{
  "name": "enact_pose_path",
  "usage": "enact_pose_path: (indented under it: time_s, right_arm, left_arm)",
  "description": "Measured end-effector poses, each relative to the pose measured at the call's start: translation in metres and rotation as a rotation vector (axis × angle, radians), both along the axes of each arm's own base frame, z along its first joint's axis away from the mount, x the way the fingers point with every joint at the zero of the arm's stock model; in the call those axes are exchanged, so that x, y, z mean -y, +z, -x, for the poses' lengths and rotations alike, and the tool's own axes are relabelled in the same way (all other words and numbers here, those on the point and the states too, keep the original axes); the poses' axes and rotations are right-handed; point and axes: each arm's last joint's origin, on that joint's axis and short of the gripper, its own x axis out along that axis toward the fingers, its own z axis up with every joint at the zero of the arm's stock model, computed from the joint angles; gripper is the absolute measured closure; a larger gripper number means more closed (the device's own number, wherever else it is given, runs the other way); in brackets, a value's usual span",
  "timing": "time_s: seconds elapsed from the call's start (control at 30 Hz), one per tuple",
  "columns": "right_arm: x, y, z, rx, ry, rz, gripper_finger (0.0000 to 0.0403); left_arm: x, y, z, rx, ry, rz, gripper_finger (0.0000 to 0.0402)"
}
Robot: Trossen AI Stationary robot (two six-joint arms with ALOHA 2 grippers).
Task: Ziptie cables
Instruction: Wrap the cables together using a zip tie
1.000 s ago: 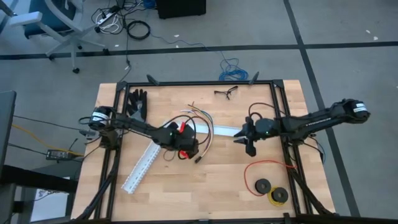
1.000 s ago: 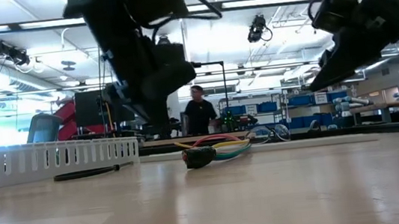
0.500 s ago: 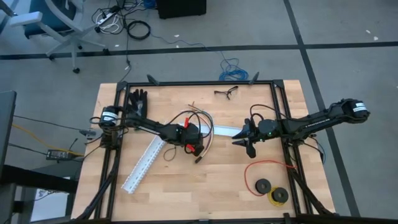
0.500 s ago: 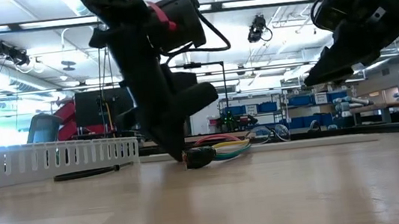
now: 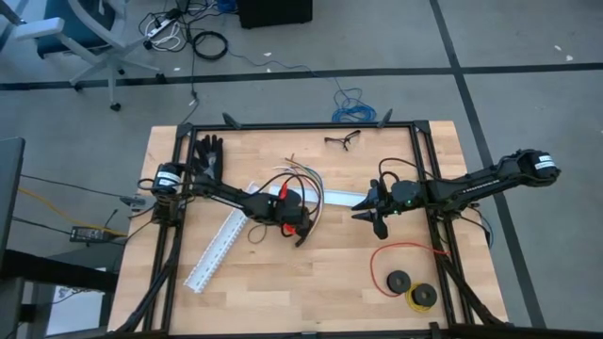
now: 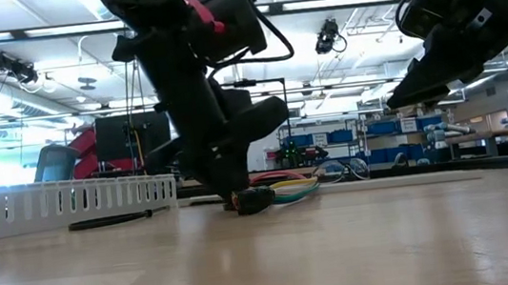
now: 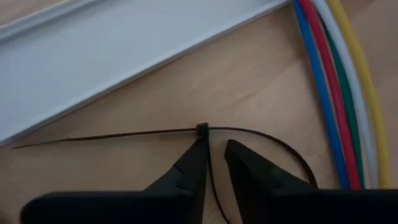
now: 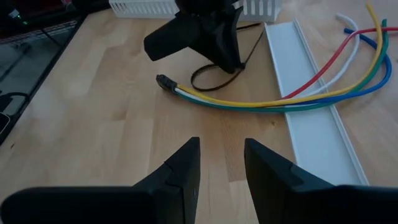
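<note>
Pale matt wooden table point(image 5: 330, 273)

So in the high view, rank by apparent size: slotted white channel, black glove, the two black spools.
1. Slotted white channel, longest by far.
2. Black glove.
3. The two black spools, each small; they look alike, so unranked between them.

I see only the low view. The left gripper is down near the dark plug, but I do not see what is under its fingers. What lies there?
Observer: In the left wrist view, a thin black zip tie lies on the wood. The left gripper points at its head, fingers slightly apart.
Operator: Does the right gripper hold anything?
Observer: No. The right wrist view shows the right gripper open and empty above the table, facing the cables from some way off.
</note>
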Motion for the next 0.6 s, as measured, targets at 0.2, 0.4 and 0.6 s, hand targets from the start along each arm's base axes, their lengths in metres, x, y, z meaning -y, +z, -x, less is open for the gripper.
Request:
enact_pose_path:
  time_s: [0.2,0.4,0.6]
  right_arm:
    - [0.000,0.000,0.000,0.003,-0.002,-0.003,0.0290]
    - [0.000,0.005,-0.003,0.062,-0.004,-0.016,0.0290]
    - [0.003,0.018,-0.007,0.206,-0.010,0.029,0.0290]
  left_arm:
    - [0.006,0.018,0.000,0.087,-0.008,-0.113,0.0307]
    - [0.026,0.070,0.016,0.182,-0.034,-0.472,0.0307]
    - [0.045,0.087,0.035,0.166,-0.077,-0.741,0.0307]
